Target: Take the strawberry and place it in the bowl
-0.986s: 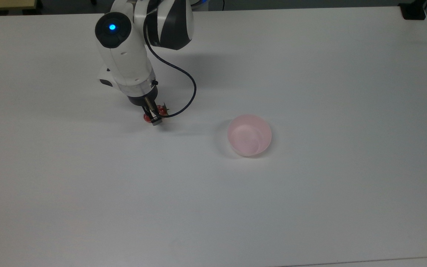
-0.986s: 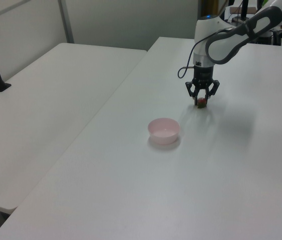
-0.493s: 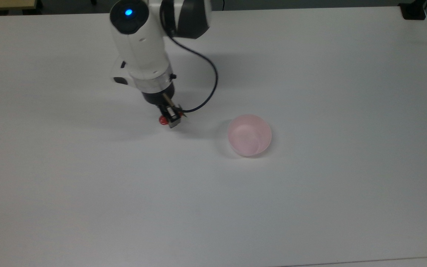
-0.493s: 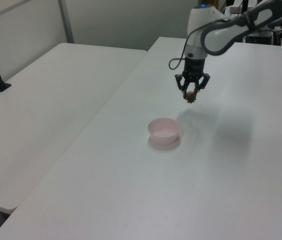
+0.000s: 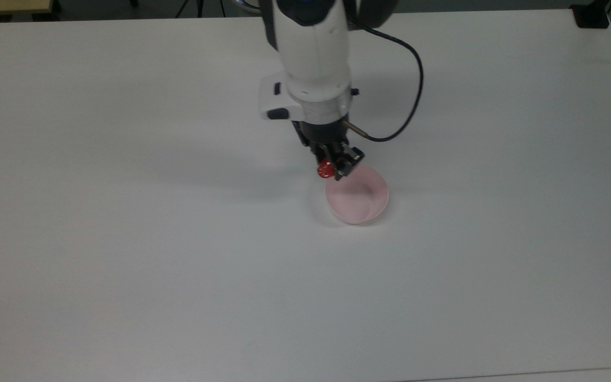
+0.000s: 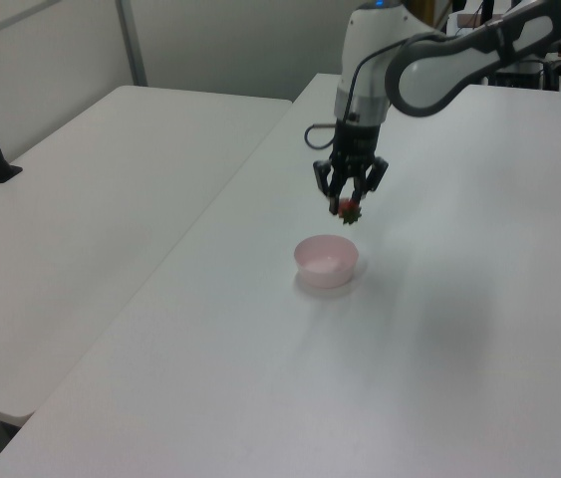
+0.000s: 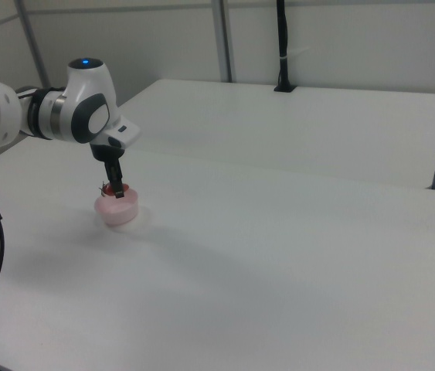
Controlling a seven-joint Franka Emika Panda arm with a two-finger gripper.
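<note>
From the top view your gripper (image 5: 333, 166) pinches the strawberry (image 5: 325, 170) right at the bowl (image 5: 361, 204) rim, while the left view shows it lifted clear above, the bowl just below, ready to drop in.

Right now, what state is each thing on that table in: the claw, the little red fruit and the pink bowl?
Gripper: shut on the strawberry, raised off the table.
Strawberry: held in the air, leafy end down in the left view, close above the bowl's rim.
Bowl: upright on the table, nothing in it.
Table: white, bearing the bowl.
</note>
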